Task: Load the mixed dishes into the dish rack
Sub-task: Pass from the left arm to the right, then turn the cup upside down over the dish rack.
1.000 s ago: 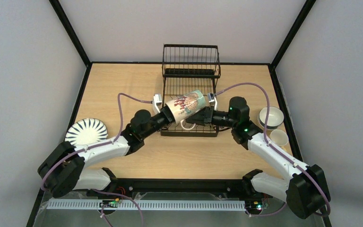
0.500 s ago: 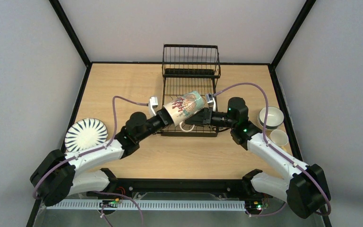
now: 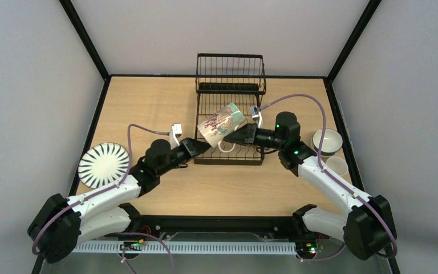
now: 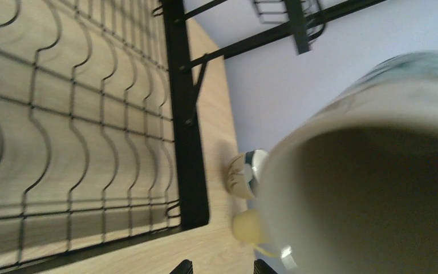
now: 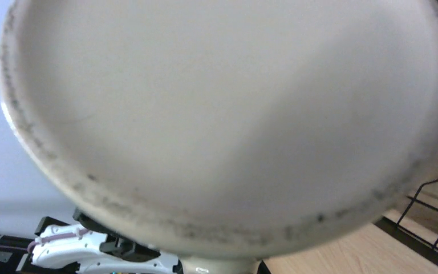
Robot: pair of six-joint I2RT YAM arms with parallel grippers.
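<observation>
Beige mug (image 3: 222, 123), tilted above dish rack (image 3: 231, 88): my right claw (image 3: 241, 136) grips it; my left claw (image 3: 201, 144) stands parted, empty, by rack's front corner.

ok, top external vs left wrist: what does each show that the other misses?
Only top external: the striped plate on the left of the table, the right tool holding the beige mug above the dish rack, and the left tool open, apart from the mug. Only left wrist: the mug's empty inside and the rack's lower wire grid up close. Both: mug, rack, plus the bowl and small pale mug on the table to the rack's right.
</observation>
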